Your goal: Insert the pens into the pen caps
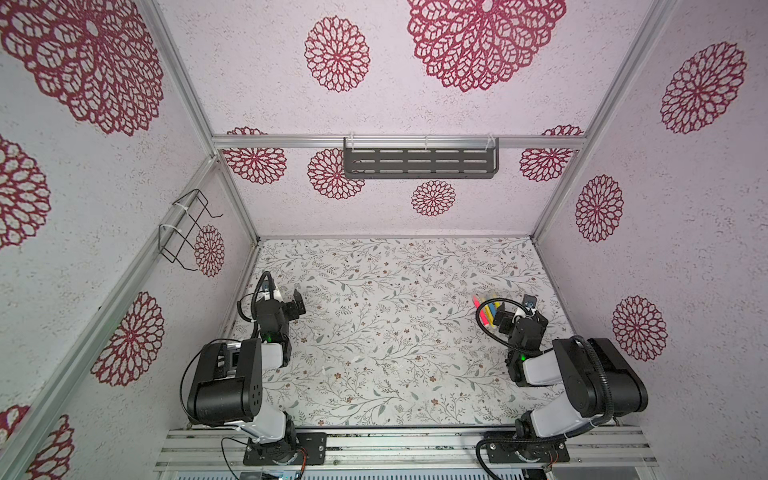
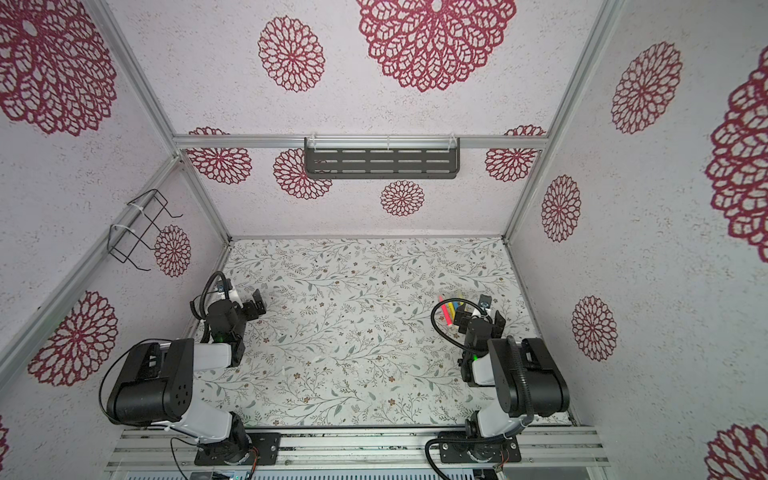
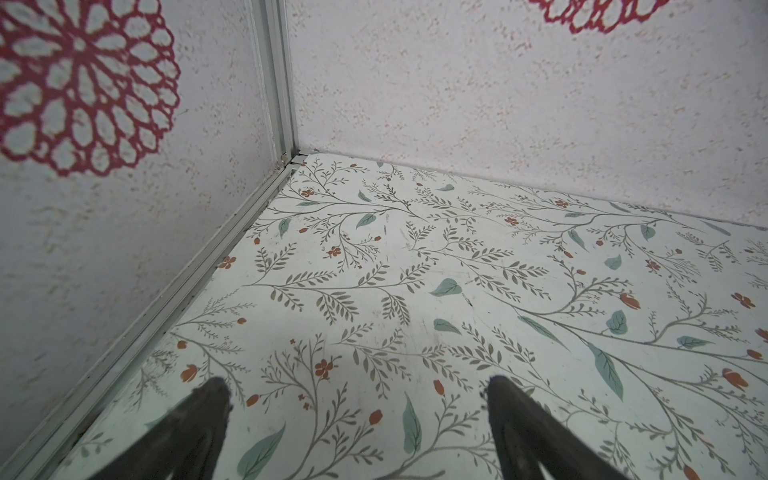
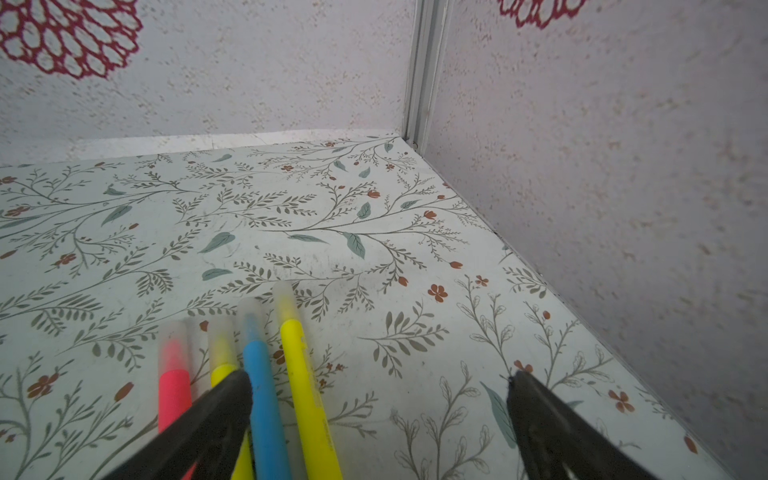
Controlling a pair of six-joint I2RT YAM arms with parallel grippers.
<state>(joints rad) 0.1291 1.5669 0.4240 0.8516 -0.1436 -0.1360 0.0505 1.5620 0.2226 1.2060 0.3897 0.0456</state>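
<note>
Pink, yellow, blue and yellow pens [image 4: 264,395] lie side by side just beside the right gripper [image 4: 380,380], each wearing a cloudy cap [image 4: 251,316]. Both it and the left gripper [image 3: 355,384] gape wide, empty.

Four pens [image 4: 262,374] — red-pink, yellow, blue, yellow — lie side by side.

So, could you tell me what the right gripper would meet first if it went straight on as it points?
Probably the bare mat, beside the outermost yellow pen; the pens lie off to one side of the right gripper, not midway. Depth is unclear.
</note>
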